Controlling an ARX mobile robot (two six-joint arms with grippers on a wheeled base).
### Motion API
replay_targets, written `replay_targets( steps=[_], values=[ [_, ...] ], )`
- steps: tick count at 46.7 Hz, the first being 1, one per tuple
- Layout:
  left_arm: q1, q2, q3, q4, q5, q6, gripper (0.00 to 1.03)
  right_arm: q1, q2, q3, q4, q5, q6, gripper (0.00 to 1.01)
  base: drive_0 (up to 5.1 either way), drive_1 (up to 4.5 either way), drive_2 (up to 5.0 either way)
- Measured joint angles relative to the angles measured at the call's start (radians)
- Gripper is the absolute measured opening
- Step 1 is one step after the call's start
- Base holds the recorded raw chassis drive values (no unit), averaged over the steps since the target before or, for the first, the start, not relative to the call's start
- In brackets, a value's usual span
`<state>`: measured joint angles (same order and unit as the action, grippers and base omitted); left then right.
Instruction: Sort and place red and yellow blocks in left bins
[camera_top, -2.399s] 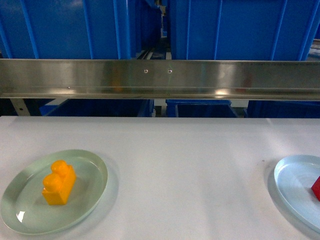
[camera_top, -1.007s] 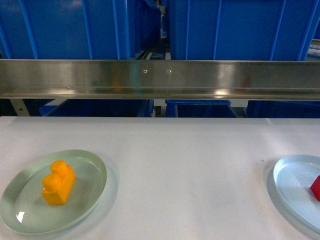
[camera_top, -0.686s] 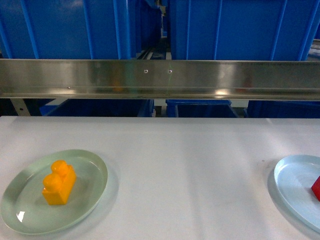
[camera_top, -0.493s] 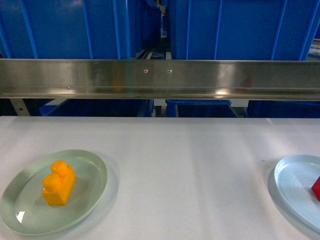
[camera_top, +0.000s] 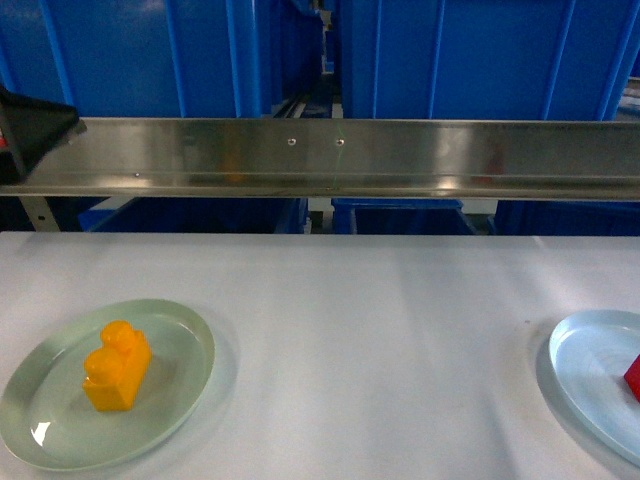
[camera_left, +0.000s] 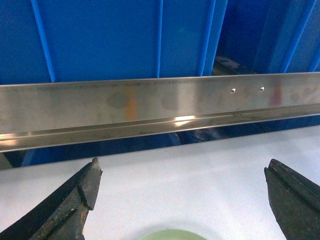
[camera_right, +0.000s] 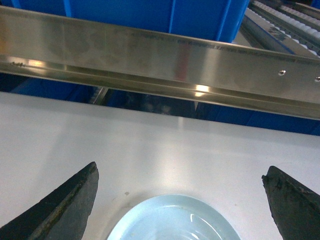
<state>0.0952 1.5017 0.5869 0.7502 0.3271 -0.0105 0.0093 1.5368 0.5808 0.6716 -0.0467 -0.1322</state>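
Note:
A yellow block (camera_top: 117, 365) stands on a pale green plate (camera_top: 185, 330) at the table's front left. At the right edge only a corner of a red block (camera_top: 632, 376) shows, on a light blue plate (camera_top: 580, 350). Large blue bins (camera_top: 120, 55) stand behind a metal rail. My left gripper (camera_left: 182, 165) is open and empty, above the green plate's far rim (camera_left: 165, 234); one dark finger (camera_top: 30, 125) shows at the head view's upper left. My right gripper (camera_right: 180, 170) is open and empty over the blue plate (camera_right: 172, 220), and is out of the head view.
A long steel rail (camera_top: 340, 155) runs across the back of the white table (camera_top: 380, 330). More blue bins (camera_top: 480, 55) stand behind it on the right, with lower ones under the rail.
A dark finger of my left gripper has come into the head view at the upper left. The blocks and plates have not moved.

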Motion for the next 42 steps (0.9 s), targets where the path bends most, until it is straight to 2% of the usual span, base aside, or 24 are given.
replay_targets(
  steps=[3,11,29,42],
  values=[
    [-0.013,0.02,-0.002,0.026,-0.014,0.034,0.98,0.007,0.031,0.01,-0.001,0.002,-0.005,0.98,0.0,0.0,0.0],
    [-0.017,0.017,-0.002,0.032,-0.017,0.07,0.98,0.003,0.105,0.013,0.024,0.003,-0.023,0.98,0.0,0.0,0.0],
    [-0.016,0.017,-0.002,0.032,-0.017,0.072,0.98,-0.077,0.303,0.019,0.077,-0.013,-0.064,0.98,0.0,0.0,0.0],
    [-0.016,0.017,-0.002,0.032,-0.018,0.072,0.98,-0.081,0.387,0.036,0.078,-0.035,-0.065,0.98,0.0,0.0,0.0]
  ],
)
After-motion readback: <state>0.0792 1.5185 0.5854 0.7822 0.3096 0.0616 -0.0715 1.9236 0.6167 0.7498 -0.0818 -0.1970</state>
